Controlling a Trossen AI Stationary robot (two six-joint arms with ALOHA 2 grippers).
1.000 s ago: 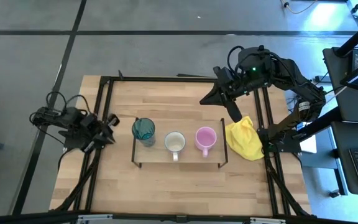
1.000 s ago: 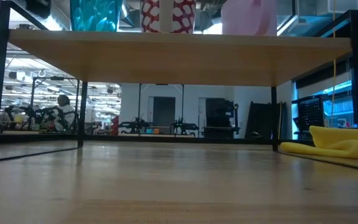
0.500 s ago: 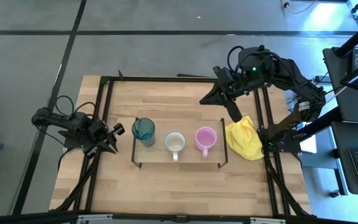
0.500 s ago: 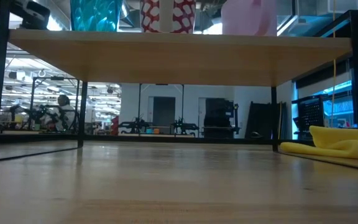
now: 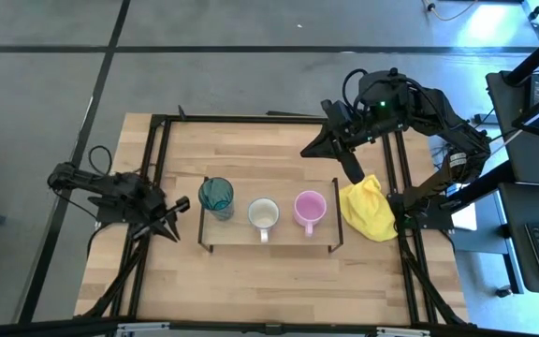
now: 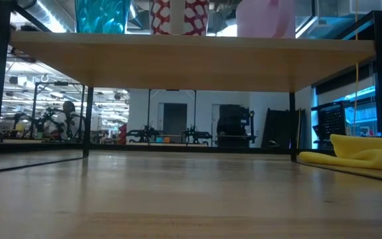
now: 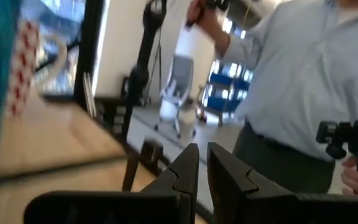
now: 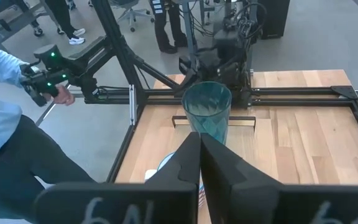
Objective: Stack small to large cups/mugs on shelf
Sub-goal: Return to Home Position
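Three vessels stand upright in a row on the low wood shelf (image 5: 279, 232): a teal tumbler (image 5: 216, 196) at its left end, a cream mug (image 5: 264, 214) in the middle and a pink mug (image 5: 309, 207) to the right. The low view shows their bases on the shelf top (image 6: 191, 63). My left gripper (image 5: 174, 223) is shut and empty, just left of the shelf's left end. My right gripper (image 5: 354, 172) is shut and empty, raised beyond the shelf's far right corner, above a yellow cloth (image 5: 368, 210).
The yellow cloth lies on the table right of the shelf, and also shows in the low view (image 6: 360, 149). Black frame rails (image 5: 157, 150) run along the table's edges. A person in a light blue shirt (image 7: 303, 87) stands beyond the table, holding a control handle.
My left gripper has swung toward the table's near edge, past the shelf's left end, turning as it goes. It has stayed shut. The cups, the shelf and my right arm have kept still.
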